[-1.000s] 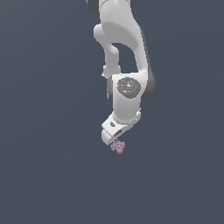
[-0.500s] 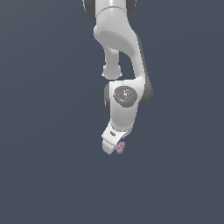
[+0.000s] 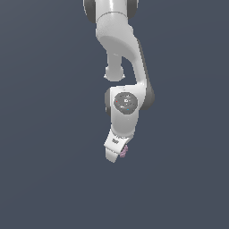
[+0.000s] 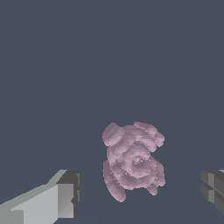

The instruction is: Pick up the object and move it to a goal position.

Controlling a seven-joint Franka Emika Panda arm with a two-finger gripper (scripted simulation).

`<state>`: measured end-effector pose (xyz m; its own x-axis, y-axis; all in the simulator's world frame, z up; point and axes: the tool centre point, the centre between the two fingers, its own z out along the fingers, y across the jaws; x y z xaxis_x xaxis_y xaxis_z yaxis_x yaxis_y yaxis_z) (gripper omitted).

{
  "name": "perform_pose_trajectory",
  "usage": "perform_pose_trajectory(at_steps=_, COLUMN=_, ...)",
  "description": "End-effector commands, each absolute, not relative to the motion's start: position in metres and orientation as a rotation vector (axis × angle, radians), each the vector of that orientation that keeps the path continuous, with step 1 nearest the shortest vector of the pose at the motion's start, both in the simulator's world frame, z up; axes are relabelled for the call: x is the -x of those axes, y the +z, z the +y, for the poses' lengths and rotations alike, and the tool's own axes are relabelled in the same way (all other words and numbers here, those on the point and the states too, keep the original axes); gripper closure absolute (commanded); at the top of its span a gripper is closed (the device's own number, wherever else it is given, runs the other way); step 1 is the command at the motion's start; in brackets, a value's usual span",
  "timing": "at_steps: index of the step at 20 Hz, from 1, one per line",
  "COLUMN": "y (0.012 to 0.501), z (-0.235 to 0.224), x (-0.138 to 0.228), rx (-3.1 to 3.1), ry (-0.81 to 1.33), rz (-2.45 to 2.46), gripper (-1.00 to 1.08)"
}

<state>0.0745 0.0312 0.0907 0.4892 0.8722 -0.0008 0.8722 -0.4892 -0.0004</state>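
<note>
The object (image 4: 133, 164) is a small pinkish-mauve lumpy cluster of rounded knobs. In the wrist view it lies between my two fingers, with a gap on each side. One finger (image 4: 65, 197) and the other finger (image 4: 213, 187) stand wide apart. My gripper (image 4: 141, 190) is open and touches nothing. In the exterior view the white gripper (image 3: 115, 154) hangs low under the arm, tilted, and the object (image 3: 124, 152) peeks out at its side, mostly hidden by the hand.
Only a plain dark grey-blue surface (image 3: 53, 179) surrounds the arm in both views. The white arm (image 3: 120, 49) reaches down from the top of the exterior view.
The gripper has come down and closed in over the object, which now is partly hidden behind the hand. The object itself has stayed in place.
</note>
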Motion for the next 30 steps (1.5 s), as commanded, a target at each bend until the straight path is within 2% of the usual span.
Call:
perform_pose_trajectory(at_steps=1, y=0.09, z=0.031, x=-0.076, rx=-2.7, ry=0.0, rz=1.606, gripper=-0.92)
perform_pose_trajectory(at_steps=7, y=0.086, z=0.031, x=-0.075, rx=-2.701, ry=-0.001, rz=1.605, gripper=-0.92)
perform_pose_trajectory(at_steps=16, y=0.045, z=0.031, x=-0.074, rx=-2.697, ry=0.0, rz=1.61, gripper=-0.92)
perform_pose_trajectory(at_steps=22, y=0.04, z=0.031, x=-0.076, rx=-2.697, ry=0.0, rz=1.61, gripper=-0.92)
perform_pose_trajectory(at_steps=23, y=0.04, z=0.031, x=-0.076, rx=-2.697, ry=0.0, rz=1.61, gripper=1.08)
perform_pose_trajectory(at_steps=30, y=0.04, z=0.031, x=-0.076, rx=-2.697, ry=0.0, rz=1.61, gripper=1.08)
